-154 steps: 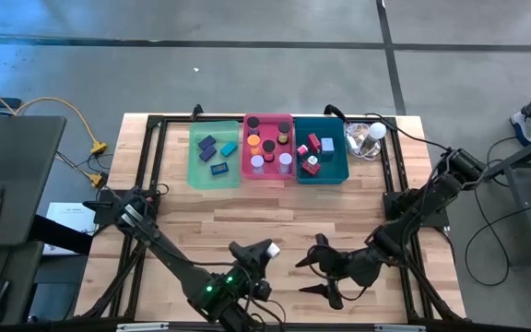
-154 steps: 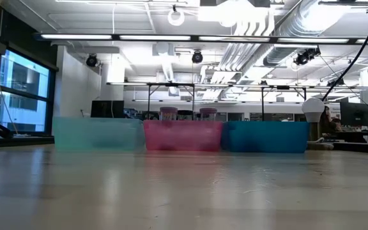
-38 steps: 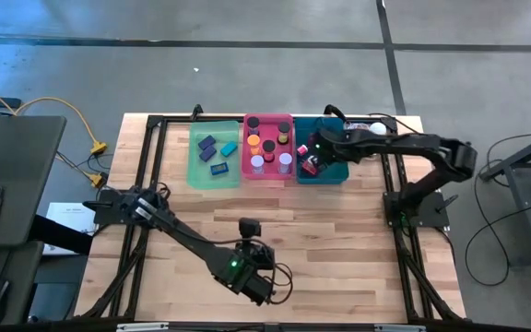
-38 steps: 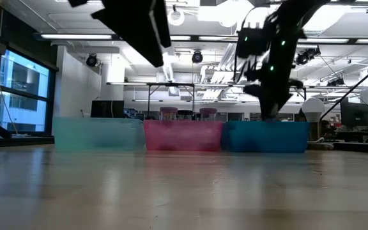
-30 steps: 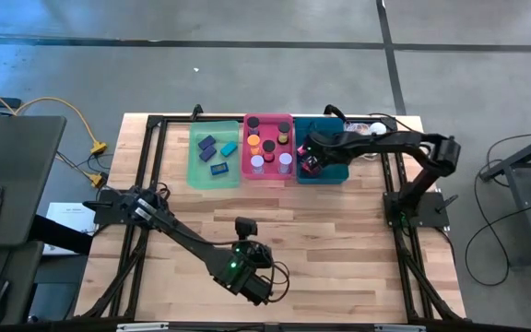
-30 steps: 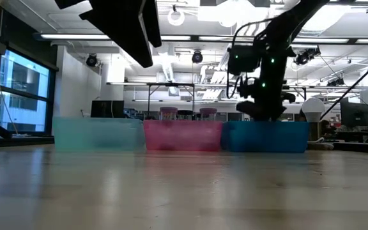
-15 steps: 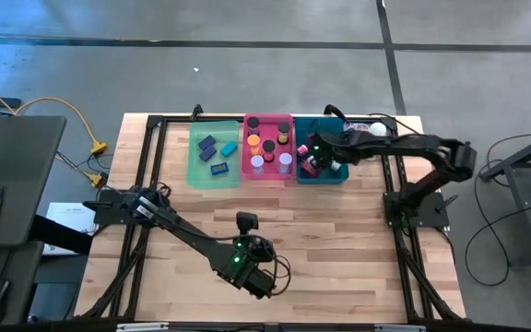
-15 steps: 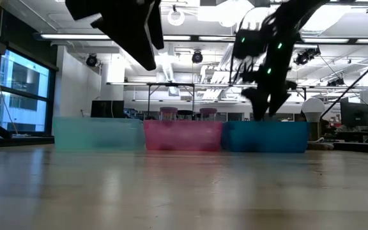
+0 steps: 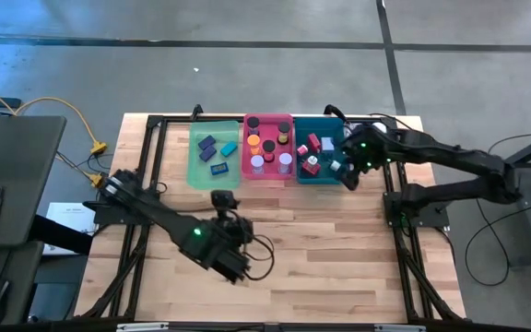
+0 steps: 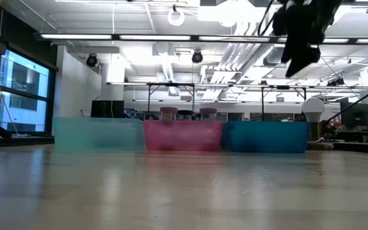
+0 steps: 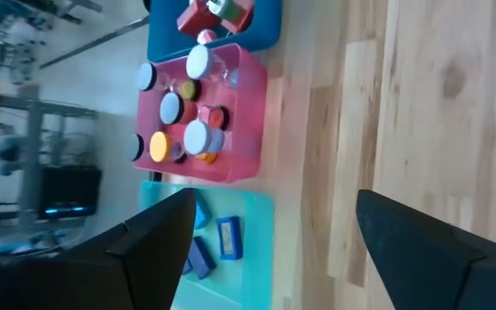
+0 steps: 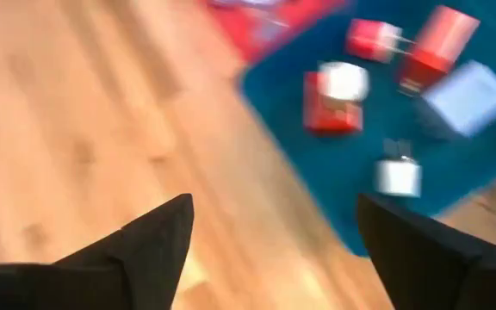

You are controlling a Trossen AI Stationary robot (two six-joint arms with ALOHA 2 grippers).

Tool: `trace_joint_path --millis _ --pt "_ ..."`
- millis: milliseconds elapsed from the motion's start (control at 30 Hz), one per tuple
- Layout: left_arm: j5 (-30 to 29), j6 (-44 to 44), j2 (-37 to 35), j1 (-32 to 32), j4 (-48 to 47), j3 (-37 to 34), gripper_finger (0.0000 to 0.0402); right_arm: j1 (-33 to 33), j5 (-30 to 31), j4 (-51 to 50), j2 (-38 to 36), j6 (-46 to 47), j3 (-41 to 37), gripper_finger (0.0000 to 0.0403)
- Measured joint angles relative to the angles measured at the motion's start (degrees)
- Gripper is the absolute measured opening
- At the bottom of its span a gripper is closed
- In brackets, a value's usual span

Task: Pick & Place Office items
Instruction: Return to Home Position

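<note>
**Sorting finished, arms due home: office items (image 9: pixel 267 146) all lie in the three trays.**

High view: we log the green tray (image 9: pixel 194 181), pink tray (image 9: pixel 268 176) and teal tray (image 9: pixel 322 178) side by side at upper centre. Blue blocks lie in the first, short cylinders in the second, red and white pieces in the third. The left gripper (image 9: pixel 220 197) sits below centre over the bare table (image 9: pixel 339 240). The right gripper (image 9: pixel 349 173) hangs over the teal tray's lower right corner.
Low view: the trays stand in a row mid-frame, with the right arm (image 10: pixel 302 29) dark at upper right.
Left wrist view: fingers spread wide, nothing between them.
Right wrist view: fingers likewise spread and empty, with a white adapter (image 12: pixel 399 176) lying in the teal tray.
We judge the step to be the return home. Next, each arm wants drawing toward its base, clear of the tray walls.
</note>
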Motion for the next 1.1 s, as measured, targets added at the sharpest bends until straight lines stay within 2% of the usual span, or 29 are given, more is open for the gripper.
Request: trace_joint_path --millis 100,200,300,400,500,567,633,800,1100 --pt "1.8 0.9 -3.1 0.0 -0.1 -0.3 0.0291 1.0 -6.8 3.4 -2.6 -1.3 -1.2 0.029" --pt "2.0 2.4 -5.7 -0.2 0.1 -0.7 0.0249 2.0 -12.1 7.4 -3.2 -1.4 -3.0 0.0255" --pt "2.5 3.1 -8.6 -0.3 0.2 -1.6 0.0193 3.7 -12.8 10.8 -3.1 -1.9 -4.1 0.0205" --pt "7.4 3.6 -12.0 -0.3 0.2 -3.5 0.0125 5.4 -15.1 14.9 -2.5 -3.0 -4.2 0.0138" --pt "9.8 3.0 -16.3 0.2 0.2 -7.0 0.0054 7.5 -14.4 18.1 -2.4 -2.5 -4.3 0.006" --pt "9.3 1.7 -19.6 0.7 0.0 -9.9 0.003 9.0 -12.8 19.8 -2.5 -2.2 -4.3 0.0017" --pt "9.2 0.3 -22.5 1.7 0.0 -12.4 0.003 10.5 -11.6 20.5 -2.7 -1.3 -4.3 0.0008" --pt "9.7 -4.2 -26.8 2.9 0.1 -16.9 0.0061 13.7 -6.9 20.4 -2.8 1.4 -4.3 0.0003" --pt "13.3 -8.1 -27.5 4.5 0.2 -22.4 0.0071 19.3 -5.2 21.2 -3.6 1.8 -4.3 0.0002"
